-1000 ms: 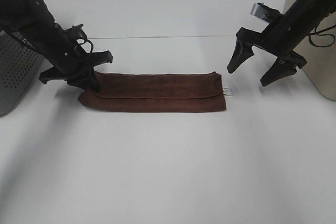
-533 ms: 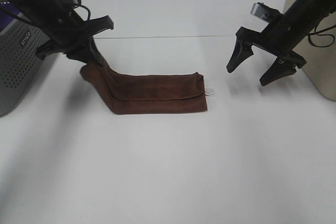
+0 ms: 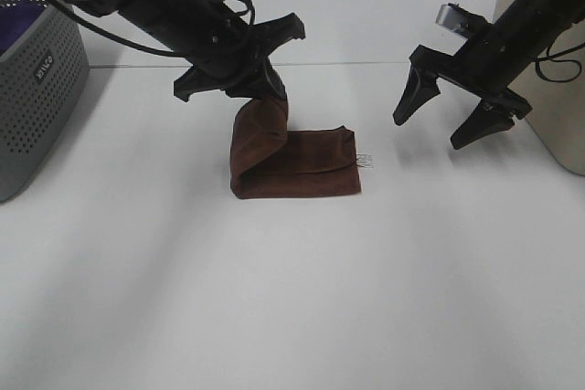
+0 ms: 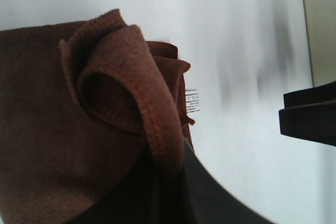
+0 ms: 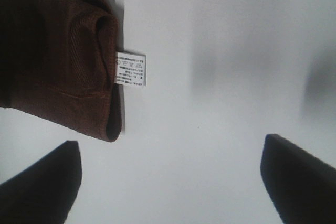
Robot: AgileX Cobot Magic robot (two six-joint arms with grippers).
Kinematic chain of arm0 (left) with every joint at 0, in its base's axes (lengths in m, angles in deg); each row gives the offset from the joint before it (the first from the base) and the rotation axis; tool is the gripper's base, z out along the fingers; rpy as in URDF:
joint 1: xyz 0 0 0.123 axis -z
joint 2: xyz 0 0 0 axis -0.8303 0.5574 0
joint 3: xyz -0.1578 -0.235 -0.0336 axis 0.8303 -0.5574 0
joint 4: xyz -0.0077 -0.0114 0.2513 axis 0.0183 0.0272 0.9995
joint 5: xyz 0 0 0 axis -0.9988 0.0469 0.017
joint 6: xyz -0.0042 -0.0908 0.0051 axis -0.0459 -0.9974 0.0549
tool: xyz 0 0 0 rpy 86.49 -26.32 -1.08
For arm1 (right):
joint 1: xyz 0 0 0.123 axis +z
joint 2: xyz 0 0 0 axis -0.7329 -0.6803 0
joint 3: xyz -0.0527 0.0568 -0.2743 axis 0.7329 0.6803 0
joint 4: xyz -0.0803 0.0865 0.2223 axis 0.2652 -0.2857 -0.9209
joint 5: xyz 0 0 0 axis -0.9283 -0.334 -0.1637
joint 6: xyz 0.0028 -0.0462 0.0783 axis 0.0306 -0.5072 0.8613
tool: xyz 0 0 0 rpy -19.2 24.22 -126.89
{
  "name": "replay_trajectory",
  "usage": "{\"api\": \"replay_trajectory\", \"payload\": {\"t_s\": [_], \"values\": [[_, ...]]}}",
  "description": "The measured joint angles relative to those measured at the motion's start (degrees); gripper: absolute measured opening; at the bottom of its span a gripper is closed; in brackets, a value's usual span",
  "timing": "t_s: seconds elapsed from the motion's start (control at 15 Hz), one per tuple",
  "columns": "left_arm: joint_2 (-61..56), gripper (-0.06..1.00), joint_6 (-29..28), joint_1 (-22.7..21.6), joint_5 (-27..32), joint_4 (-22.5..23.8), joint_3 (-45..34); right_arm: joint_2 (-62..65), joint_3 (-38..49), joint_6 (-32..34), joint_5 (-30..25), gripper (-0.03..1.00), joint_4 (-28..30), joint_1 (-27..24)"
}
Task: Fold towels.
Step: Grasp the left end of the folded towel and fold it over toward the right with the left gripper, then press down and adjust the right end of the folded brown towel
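Observation:
The dark reddish-brown towel (image 3: 302, 166) lies folded in a strip on the white table, its white tag (image 3: 366, 160) at the right end. My left gripper (image 3: 260, 90) is shut on the towel's left end and holds it raised, curled over toward the right. In the left wrist view the pinched towel edge (image 4: 152, 124) bunches at the fingertips. My right gripper (image 3: 446, 122) is open and empty, hovering right of the towel. The right wrist view shows the towel's end (image 5: 58, 61) and tag (image 5: 130, 68) beyond the spread fingers.
A grey perforated basket (image 3: 37, 98) with a purple cloth (image 3: 23, 14) stands at the far left. A beige box (image 3: 548, 89) stands at the right edge behind the right arm.
My left gripper has lifted the towel's left end and carried it right, over the rest of the towel. The strip has slid slightly left and shortened. The right gripper has not moved.

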Motion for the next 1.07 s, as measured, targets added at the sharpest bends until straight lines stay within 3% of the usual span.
{"api": "replay_trajectory", "payload": {"t_s": [0.2,0.4,0.53,0.73,0.87,1.07], "values": [[5.27,0.15,-1.38,2.01,-0.23,-2.58,4.98,0.00,0.00,0.00,0.00,0.87,-0.06,0.00],[7.96,0.43,-1.66,2.12,-0.06,-8.59,6.88,0.00,0.00,0.00,0.00,0.87,-0.23,0.00],[7.96,0.60,3.04,2.12,0.06,-13.41,7.39,0.00,0.00,0.00,0.00,0.87,-0.80,0.00],[7.96,0.65,10.60,1.55,1.72,-16.21,9.51,0.00,0.00,-0.92,-1.20,0.87,-4.24,0.00],[7.96,0.65,15.13,-1.26,4.64,-15.07,11.00,0.00,0.00,-4.53,-3.04,0.87,-10.26,0.11],[7.96,0.65,16.21,-6.59,8.77,-12.55,11.23,0.00,0.00,-10.26,-3.84,0.86,-19.77,2.23]]}}
